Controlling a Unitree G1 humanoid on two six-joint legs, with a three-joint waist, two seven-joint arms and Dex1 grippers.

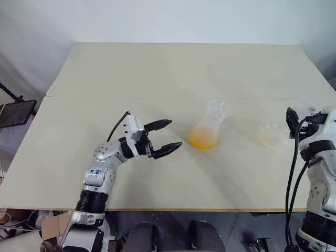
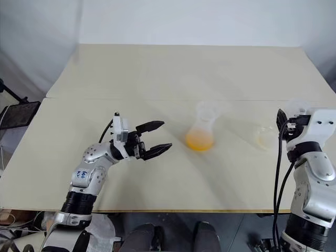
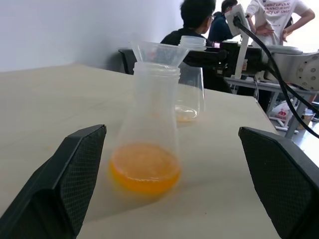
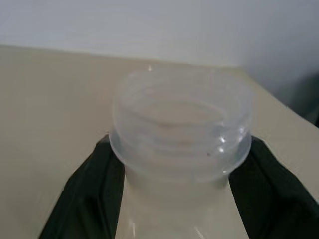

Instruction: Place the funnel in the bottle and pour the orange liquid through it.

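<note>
Gaping wide, left claw (image 1: 164,137) holds nothing; right claw (image 4: 174,189) pinches a clear container (image 4: 180,134).

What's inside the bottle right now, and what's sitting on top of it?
Orange liquid pools in the base of the bottle, and the funnel sits in its neck. The funnel's spout is hard to make out through the frosted neck.

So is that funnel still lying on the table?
No, the funnel sits in the neck of the bottle, above the orange liquid.
</note>
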